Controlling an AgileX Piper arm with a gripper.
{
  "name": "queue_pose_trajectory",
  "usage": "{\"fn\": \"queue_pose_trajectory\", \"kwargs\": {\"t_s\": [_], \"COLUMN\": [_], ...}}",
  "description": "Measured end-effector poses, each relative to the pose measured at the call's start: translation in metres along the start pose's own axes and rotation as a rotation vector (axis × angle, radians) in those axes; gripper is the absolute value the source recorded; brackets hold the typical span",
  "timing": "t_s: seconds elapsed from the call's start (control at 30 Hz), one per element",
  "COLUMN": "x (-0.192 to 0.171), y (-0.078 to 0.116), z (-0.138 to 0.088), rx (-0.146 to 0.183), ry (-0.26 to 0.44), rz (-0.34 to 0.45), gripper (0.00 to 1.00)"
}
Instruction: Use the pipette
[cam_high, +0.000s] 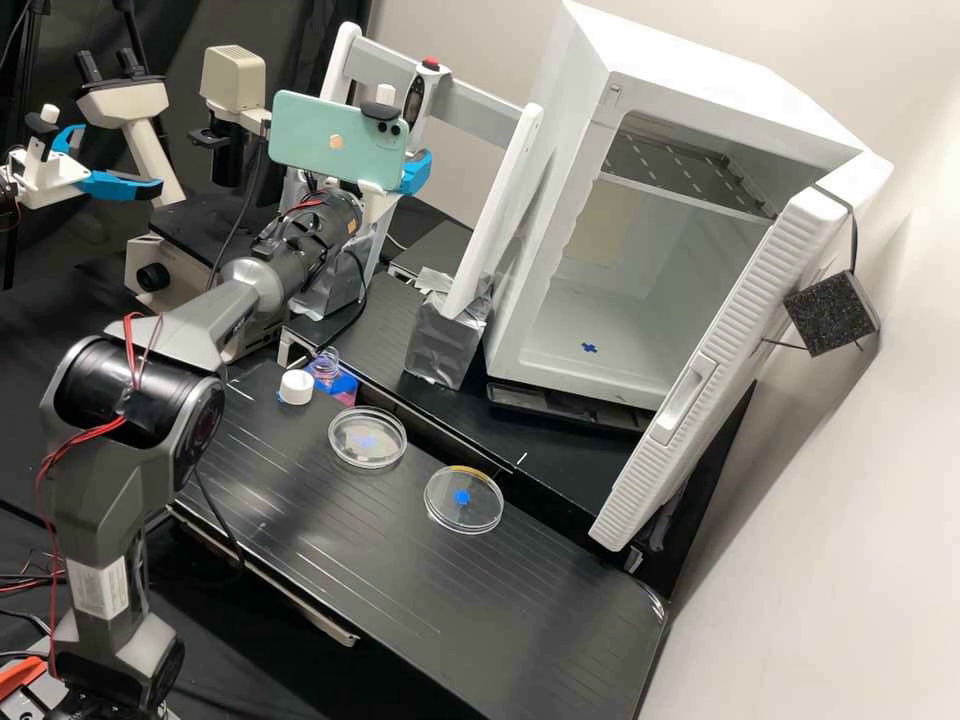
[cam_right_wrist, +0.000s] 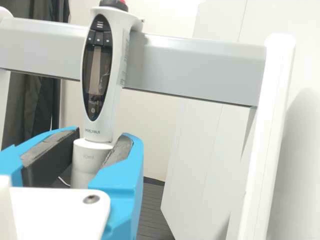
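My gripper (cam_high: 398, 188) is at the rack in the high view, largely behind a mint-green phone. The white pipette (cam_high: 415, 98), topped by a red and black knob, hangs upright with a slight tilt on the rack's crossbar. In the wrist view the gripper (cam_right_wrist: 100, 152) is shut on the pipette (cam_right_wrist: 102, 107) at its wide white lower barrel, below the dark display. A dark pad (cam_right_wrist: 117, 150) lies along each side of the barrel. The pipette's body still stands against the grey crossbar (cam_right_wrist: 190, 70). Its lower end is hidden.
Two clear dishes (cam_high: 367, 437) with blue marks lie on the bench (cam_high: 300, 530), near a white cap (cam_high: 296, 386) and a small clear container (cam_high: 326, 365). An open white cabinet (cam_high: 575, 345) stands behind, its door at the right; a microscope (cam_high: 150, 265) is at the left.
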Motion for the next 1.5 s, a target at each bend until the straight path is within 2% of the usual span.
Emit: {"fn": "queue_pose_trajectory", "kwargs": {"t_s": [0.13, 0.67, 1.07, 1.5], "x": [0.0, 0.0, -0.004, -0.009], "y": [-0.001, -0.001, 0.004, 0.013], "z": [-0.002, -0.002, -0.006, -0.006], "rx": [0.016, 0.012, 0.065, 0.067], "ry": [0.002, 0.002, 0.013, 0.012], "rz": [0.0, 0.0, 0.003, 0.022], "gripper": [0.0, 0.0, 0.0, 0.0]}}
